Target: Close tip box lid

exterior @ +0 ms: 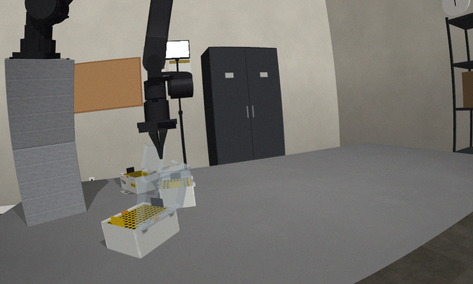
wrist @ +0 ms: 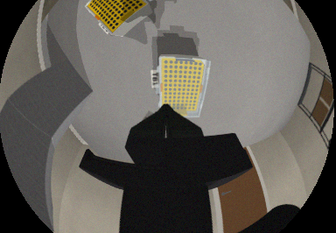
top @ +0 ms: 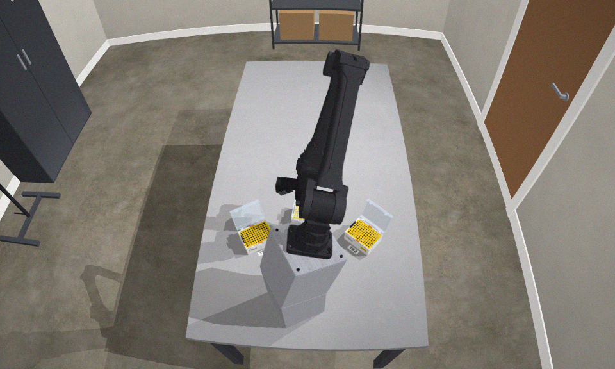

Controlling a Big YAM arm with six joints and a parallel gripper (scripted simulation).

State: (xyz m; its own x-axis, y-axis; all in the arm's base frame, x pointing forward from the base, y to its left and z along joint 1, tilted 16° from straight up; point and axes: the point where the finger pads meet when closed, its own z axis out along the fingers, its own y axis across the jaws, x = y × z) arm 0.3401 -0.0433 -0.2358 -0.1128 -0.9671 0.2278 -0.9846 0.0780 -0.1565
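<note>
Three white tip boxes with yellow racks stand on the grey bench near the arm's pedestal. The middle box sits right under my gripper. Its clear lid lies low over the rack, tilted down. The box also shows in the wrist view, just ahead of my fingertips. Its label reads TB1. My gripper points straight down, shut and empty, its tip just above the lid's front edge. The far box has its lid upright and open. The near box, labelled TB2, has its lid open.
The tall grey pedestal with the arm's base stands between the boxes at the bench's near end. In the overhead view the arm hides most of the middle box. The left box and the right box flank the pedestal.
</note>
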